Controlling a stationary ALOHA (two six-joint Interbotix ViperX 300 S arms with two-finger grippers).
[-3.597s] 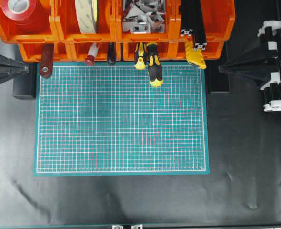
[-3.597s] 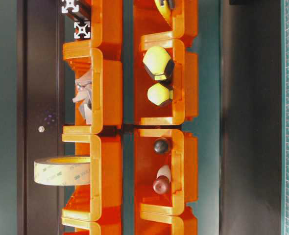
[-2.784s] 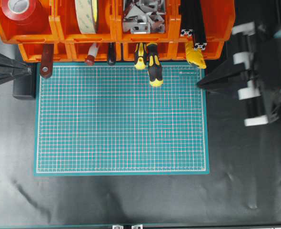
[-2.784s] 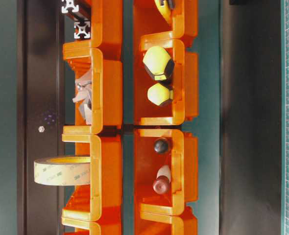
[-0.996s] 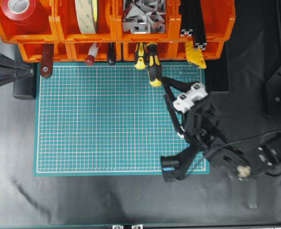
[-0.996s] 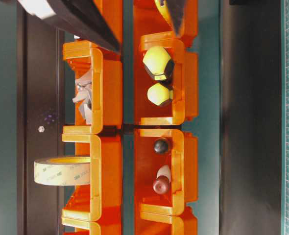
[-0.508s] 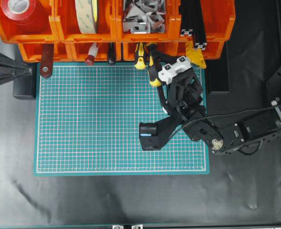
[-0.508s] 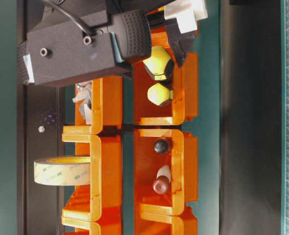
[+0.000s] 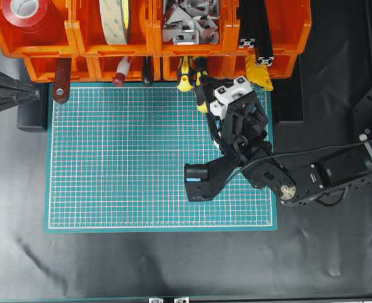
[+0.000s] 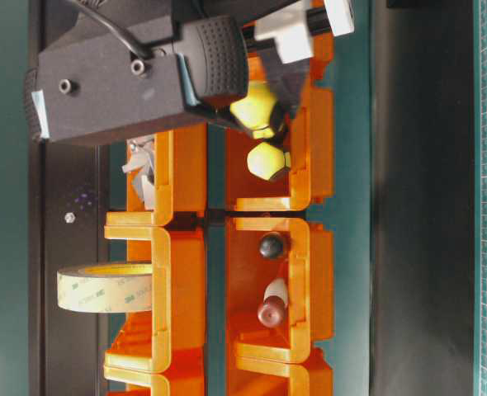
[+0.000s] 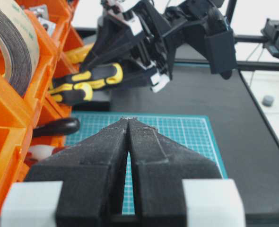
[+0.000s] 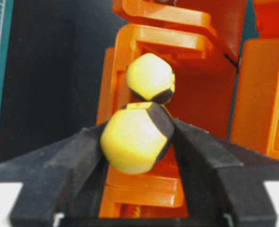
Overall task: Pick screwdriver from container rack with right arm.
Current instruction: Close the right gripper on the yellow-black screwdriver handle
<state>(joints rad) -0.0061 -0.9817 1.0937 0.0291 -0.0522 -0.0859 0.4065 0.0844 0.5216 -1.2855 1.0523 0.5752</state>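
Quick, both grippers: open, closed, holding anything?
Left gripper: closed, empty.
Right gripper: fingers on both sides of the screwdriver handle; a firm grip cannot be told.

Green cutting mat [image 9: 129, 164] lay on black tabletop [image 9: 173, 265], red tape roll [image 9: 23, 12], tan tape roll [image 9: 115, 19], metal brackets [image 9: 187, 24], black extrusions [image 9: 256, 28], red-handled tool [image 9: 62, 79]

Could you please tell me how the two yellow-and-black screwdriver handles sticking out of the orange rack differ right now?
The longer, mostly black screwdriver handle juts farther over the green mat than the shorter, mostly yellow handle. The right gripper has its fingers on either side of the longer handle's yellow end; the shorter handle sits free behind it. Both poke out of the same bin of the orange plastic rack.
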